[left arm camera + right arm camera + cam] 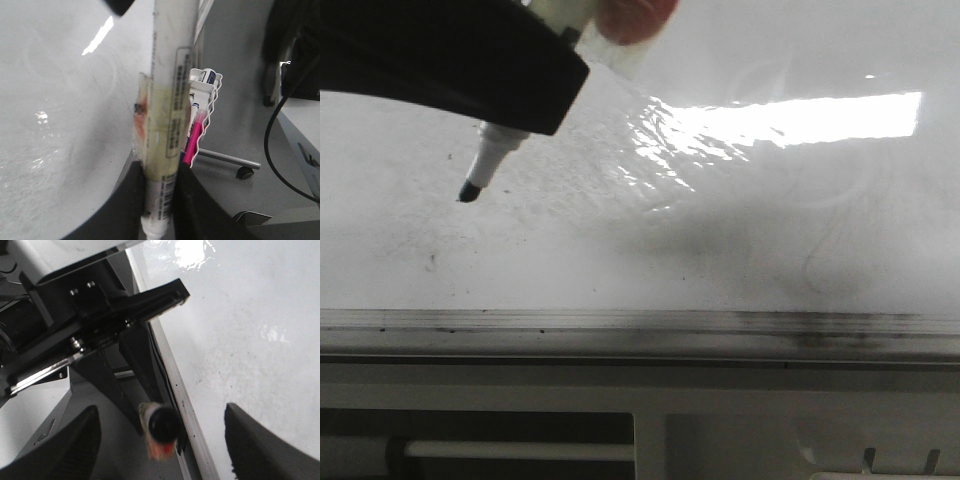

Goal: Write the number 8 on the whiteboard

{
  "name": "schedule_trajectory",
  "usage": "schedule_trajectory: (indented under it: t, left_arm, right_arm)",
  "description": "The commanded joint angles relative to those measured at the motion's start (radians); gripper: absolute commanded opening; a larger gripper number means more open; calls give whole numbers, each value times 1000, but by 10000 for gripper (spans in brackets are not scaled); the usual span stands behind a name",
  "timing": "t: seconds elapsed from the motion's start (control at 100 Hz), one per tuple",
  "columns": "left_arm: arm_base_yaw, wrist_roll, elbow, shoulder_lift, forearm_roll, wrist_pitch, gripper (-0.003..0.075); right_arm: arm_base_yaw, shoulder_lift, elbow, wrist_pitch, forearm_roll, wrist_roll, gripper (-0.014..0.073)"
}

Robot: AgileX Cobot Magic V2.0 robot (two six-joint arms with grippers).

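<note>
The whiteboard (720, 230) is glossy white and smudged with grey dust, with only faint erased loop traces; no black number 8 shows on it. My left gripper (545, 100) is shut on a white marker (167, 100) wrapped in yellowish tape. The marker's uncapped black nib (470, 190) points down at the left part of the board, at or just above the surface. In the right wrist view my right gripper (162, 412) is open, and the marker's black rear end (161, 426) with red tape shows between its jaws, not gripped.
The grey metal edge rail (620, 322) runs along the board's near side. A white wavy holder with pink and blue markers (197, 135) stands beyond the board's edge. A chair leg with a caster (244, 172) is on the floor. A bright light glare (790, 120) lies on the board.
</note>
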Motion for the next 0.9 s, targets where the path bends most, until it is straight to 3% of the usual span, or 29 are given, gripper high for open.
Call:
schedule_trajectory:
  t: [0.0, 0.16, 0.25, 0.45, 0.65, 0.72, 0.89]
  left_arm:
    - [-25, 4, -34, -18, -33, -37, -20]
    - [-38, 4, -34, -20, -48, -37, -20]
    - [-38, 4, -34, -30, -48, -39, -20]
    - [-38, 4, -34, -65, -48, -39, -20]
    - [-38, 4, -34, -70, -50, -32, -6]
    - [-38, -1, -34, -70, -54, -32, 84]
    - [-34, -54, -34, -70, -57, -34, 513]
  right_arm:
    - [54, 38, -34, -88, 41, -15, 460]
    - [98, 94, -34, -103, 41, -12, 451]
    - [98, 105, -34, -89, 41, -1, 368]
    - [98, 106, -34, -48, 39, -1, -74]
    - [98, 88, -35, -88, 39, 1, -60]
    - [98, 75, -46, -95, 39, 1, -60]
    - [96, 52, -97, -93, -28, 19, -60]
